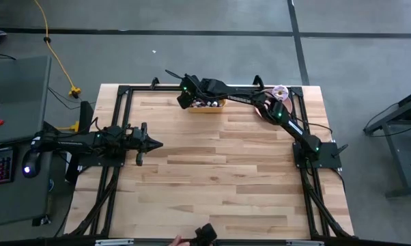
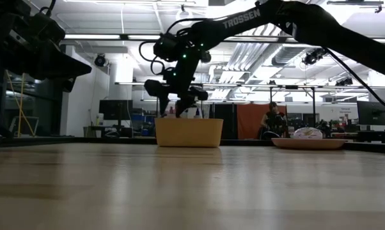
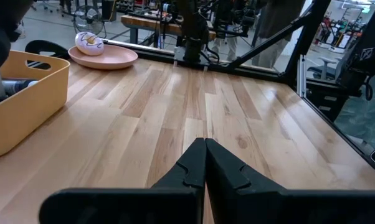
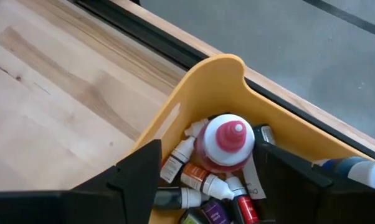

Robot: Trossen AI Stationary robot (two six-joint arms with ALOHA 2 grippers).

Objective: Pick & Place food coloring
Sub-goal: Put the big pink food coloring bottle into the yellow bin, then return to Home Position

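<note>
The food coloring bottles, several tiny ones with whitish caps, lie heaped in the yellow bin at the table's far edge. Among them a bigger red bottle with a red tip on a white cap stands up. My right gripper is open just above the bin's rim. Its fingers stand on either side of the red bottle, and I see no touch. In the high view the right gripper hovers over the bin's left end. My left gripper is shut and empty at the table's left.
A pink plate with a donut sits at the far right, right of the bin; it also shows in the low view. A blue bottle lies at the bin's side. Bare wood stretches across the table's middle and near side.
</note>
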